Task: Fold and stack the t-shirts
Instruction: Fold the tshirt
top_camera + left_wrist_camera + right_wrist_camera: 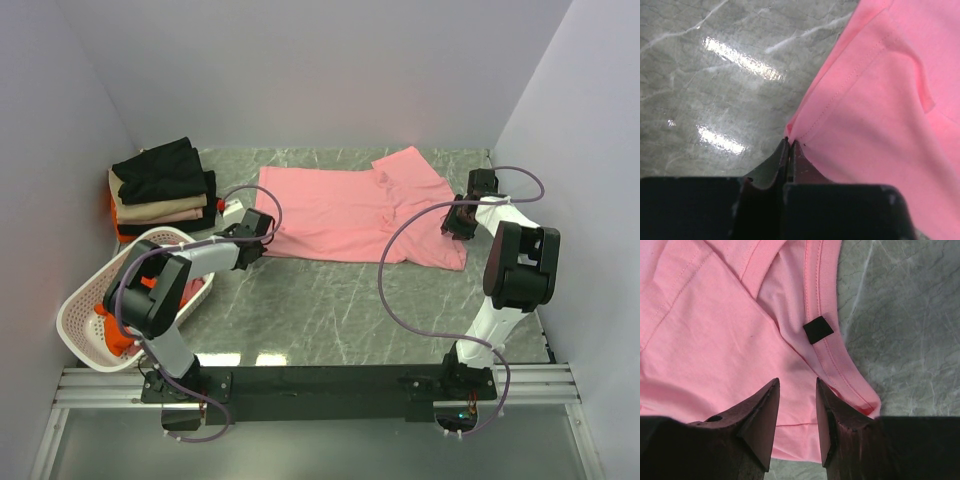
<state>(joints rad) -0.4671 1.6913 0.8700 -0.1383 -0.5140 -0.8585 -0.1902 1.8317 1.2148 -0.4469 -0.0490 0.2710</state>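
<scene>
The left gripper [789,144] had its fingers pinched shut on the hem corner of the pink shirt [880,100], at the shirt's near left edge. The right gripper [797,390] kept a narrow gap between its fingers, with nothing in it. It was poised over the collar [827,315] end, just beside a small black tag [818,330]. The shirt lay spread across the middle of the marble table [330,310], its right part folded over itself. Back left sat a stack [160,190] of folded shirts — black on top, beige beneath, orange-red at the edge. A white basket [85,285] by the left arm held orange cloth [118,335].
</scene>
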